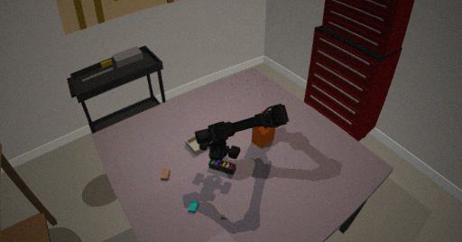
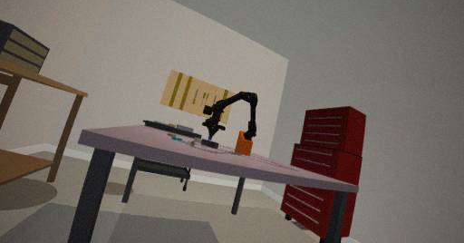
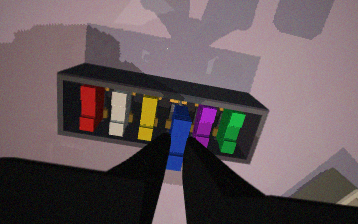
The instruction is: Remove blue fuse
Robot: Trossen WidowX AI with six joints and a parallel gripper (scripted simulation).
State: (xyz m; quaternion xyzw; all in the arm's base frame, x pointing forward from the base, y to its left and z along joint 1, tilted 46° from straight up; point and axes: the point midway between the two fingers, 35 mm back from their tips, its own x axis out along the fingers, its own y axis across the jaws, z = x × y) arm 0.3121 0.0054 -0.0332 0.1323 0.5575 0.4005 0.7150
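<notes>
- The black parallel-jaw gripper (image 3: 176, 150) is clamping the rectangular blue fuse (image 3: 178, 137).
- The blue fuse is hanging above the dark rectangular fuse block (image 3: 155, 82), between 1 yellow fuse (image 3: 147, 118) and 1 purple fuse (image 3: 204, 123).

Black jointed arm (image 1: 245, 123), orange base (image 1: 263, 135), tapered black fingers

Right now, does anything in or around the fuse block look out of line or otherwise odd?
Only the blue fuse: it stands raised above the other five in the fuse block, clamped in the gripper. The rest sit level in their slots; nothing looks tilted or damaged.
</notes>
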